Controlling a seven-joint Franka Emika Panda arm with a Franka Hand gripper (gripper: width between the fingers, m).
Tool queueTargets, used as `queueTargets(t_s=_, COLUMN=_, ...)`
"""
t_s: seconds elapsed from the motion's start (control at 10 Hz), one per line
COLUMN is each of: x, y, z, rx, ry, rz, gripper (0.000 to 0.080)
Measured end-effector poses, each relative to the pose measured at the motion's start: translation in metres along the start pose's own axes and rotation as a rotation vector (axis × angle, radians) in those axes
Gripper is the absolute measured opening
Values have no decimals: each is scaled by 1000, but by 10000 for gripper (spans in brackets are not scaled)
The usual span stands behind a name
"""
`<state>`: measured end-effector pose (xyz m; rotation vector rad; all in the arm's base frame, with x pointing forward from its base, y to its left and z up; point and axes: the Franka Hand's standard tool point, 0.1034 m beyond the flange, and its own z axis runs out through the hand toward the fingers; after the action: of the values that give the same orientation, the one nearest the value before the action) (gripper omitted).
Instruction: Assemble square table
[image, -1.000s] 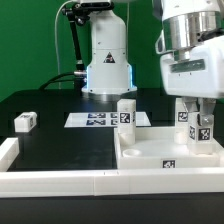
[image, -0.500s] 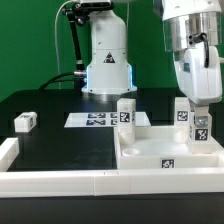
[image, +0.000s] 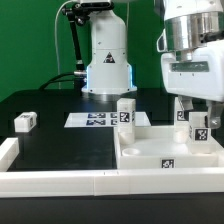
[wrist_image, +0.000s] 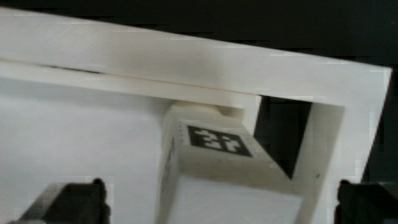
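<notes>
**Operator:** Where does the work sit?

**Spotter:** Your tabletop (image: 150, 147) lies flat at the exterior view's right, rim up, on the black table (image: 60, 145); the border rail (image: 60, 181) runs along just in front of it; the marker board (image: 92, 119) lies further back, in front of the robot's base (image: 107, 65); a corner leg (image: 126, 113) stands upright at the tabletop's far corner on the exterior view's left; a loose leg (image: 25, 122) lies well apart from the tabletop, toward the exterior view's left.

**Operator:** And the claw?

**Spotter:** Your gripper (image: 196, 104) hangs over the tabletop's right side, pointing down; the near leg (image: 200, 128) stands directly beneath it; a rear leg (image: 183, 112) stands just behind that one, partly hidden by the claw; in the wrist view the fingers (wrist_image: 79, 200) are spread wide, one on each side of a tagged leg beside the rim, and nothing is pinched; whether the pads touch it, I can't tell.

**Operator:** What does the next move turn on?

**Spotter:** On the near leg lying straight below you; its long axis is upright, in line with your fingers, so closing would take it across its narrow width; I judge that you have just let go of it and are about to lift away; stay centred, since an off-centre lift could tip it against the rim; you have only the one arm, so there is no choice of hand.
</notes>
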<state>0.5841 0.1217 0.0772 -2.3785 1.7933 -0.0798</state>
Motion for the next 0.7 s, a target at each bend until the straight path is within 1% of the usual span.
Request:
queueTargets(t_s=0.2, x=-2, y=-1, z=0, rx=-14, ry=-5, rz=-177, gripper=646)
queueTargets(t_s=0.4, x=-1, y=-2, z=0, rx=-16, ry=-5, rz=-376, gripper=649)
queueTargets(t_s=0.5, x=0, y=-2, z=0, rx=-17, ry=-5, rz=-427, gripper=649)
queueTargets(t_s=0.7, x=4, y=-3, z=0, rx=-26, ry=-1, rz=-626, gripper=649)
